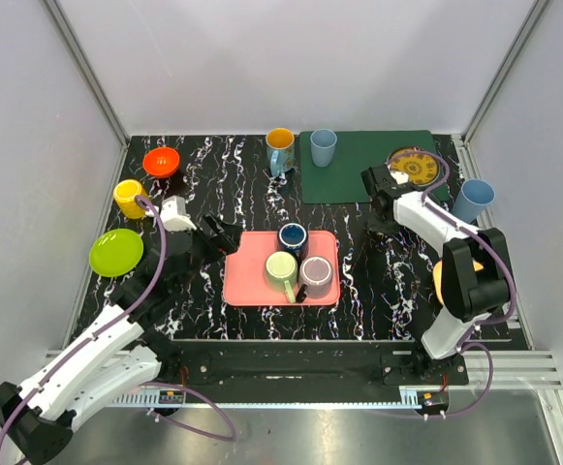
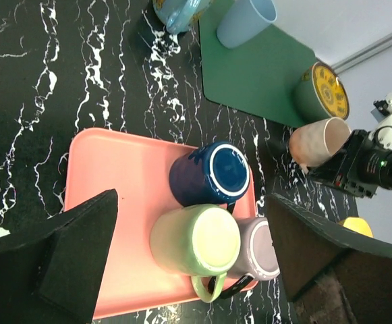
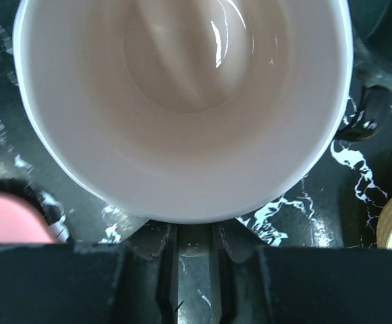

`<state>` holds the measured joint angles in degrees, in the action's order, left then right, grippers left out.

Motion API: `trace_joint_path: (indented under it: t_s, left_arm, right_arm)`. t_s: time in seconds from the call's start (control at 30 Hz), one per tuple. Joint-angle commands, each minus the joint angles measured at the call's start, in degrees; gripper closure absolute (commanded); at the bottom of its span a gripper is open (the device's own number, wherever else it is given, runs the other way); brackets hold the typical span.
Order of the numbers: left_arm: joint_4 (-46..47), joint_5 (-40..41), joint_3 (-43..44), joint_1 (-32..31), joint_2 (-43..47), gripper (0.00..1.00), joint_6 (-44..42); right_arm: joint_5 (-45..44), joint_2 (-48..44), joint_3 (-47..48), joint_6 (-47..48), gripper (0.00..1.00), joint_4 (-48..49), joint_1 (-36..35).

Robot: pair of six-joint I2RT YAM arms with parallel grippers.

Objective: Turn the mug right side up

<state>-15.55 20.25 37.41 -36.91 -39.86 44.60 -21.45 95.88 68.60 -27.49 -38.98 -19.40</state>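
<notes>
Mugs crowd the 3 o'clock half of your pink tray (image 1: 247,281). A dark blue mug (image 1: 293,235) sits at 12 o'clock of the cluster, with a pale green mug (image 1: 281,267) and a mauve mug (image 1: 316,275) touching side by side below it. You can tell from the left wrist view that their upper faces are bases. On the green mat (image 1: 368,179) a light blue cup (image 1: 324,147) stands upright with nothing showing inside, and a green tin (image 1: 417,167) with a yellow patterned top sits at the mat's 3 o'clock edge. The cream mug (image 2: 319,140), your task piece, is off the tray at its 3 o'clock, near the mat's near edge and right against your right gripper (image 2: 357,165). The top view hides it beneath the right wrist. Only the left wrist view shows you its outer wall, and only the right wrist view looks straight into it, where it is glossy, pale and empty. In the left wrist view its long axis runs from base at 9 o'clock to mouth at 3 o'clock, with the mouth opening toward the right wrist camera. The right fingers (image 3: 303,283) are drawn close together. Only a narrow slot is left between them just under the rim, and they appear to pinch the mug there. Your left gripper (image 1: 225,235) hangs at the tray's 9 o'clock edge with its fingers spread wide and nothing between them.
</notes>
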Motion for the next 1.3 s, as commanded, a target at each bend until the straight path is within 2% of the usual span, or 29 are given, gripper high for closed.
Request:
trace_joint_path:
  t_s: [0.0,0.3,0.57,0.6,0.67,0.7,0.83,1.03,1.07,1.2,1.27]
  left_arm:
    - [1.84,-3.37,1.36,0.26,-0.48,0.08,0.49]
    - [4.13,-5.31,-0.93,0.26,-1.71,0.10,1.10]
    - [4.65,-6.63,-1.02,0.26,-2.77,0.10,1.81]
    - [4.65,-6.80,-0.93,0.26,-2.94,0.10,1.81]
    - [4.65,-7.15,-0.84,0.26,-3.30,0.10,1.81]
    - [4.65,-7.24,-0.76,0.26,-3.39,0.10,1.72]
    - [4.48,-7.24,-0.58,0.25,-4.09,0.10,1.28]
    - [4.91,-6.63,0.03,0.25,-5.84,0.10,0.14]
    - [5.26,-6.37,0.03,0.17,-6.54,0.09,-0.12]
    - [8.16,-7.32,0.03,-0.80,-10.58,0.01,-4.59]
    - [8.43,-6.63,0.03,-2.72,-12.96,0.01,-4.61]
  right_arm:
    - [-1.50,0.89,3.65,0.50,1.00,4.79,3.93]
    - [5.36,3.35,0.32,0.42,1.00,8.74,5.42]
    - [7.38,4.50,-1.27,0.06,0.98,9.45,6.04]
    - [7.74,4.23,-1.45,-0.02,0.86,9.54,6.13]
    - [8.18,3.62,-1.54,0.06,0.70,9.36,6.30]
    - [8.36,3.27,-1.80,-0.11,0.51,9.19,6.30]
    - [8.44,0.20,-2.42,-0.20,0.33,8.57,6.30]
    - [9.76,-7.62,-1.98,-1.51,0.28,5.15,4.90]
    - [9.68,-11.29,-1.72,-1.87,0.27,5.14,3.85]
    - [12.83,-19.92,-1.45,-3.36,0.26,5.93,-4.47]
    - [14.85,-24.23,-3.72,-3.45,0.26,7.95,-7.57]
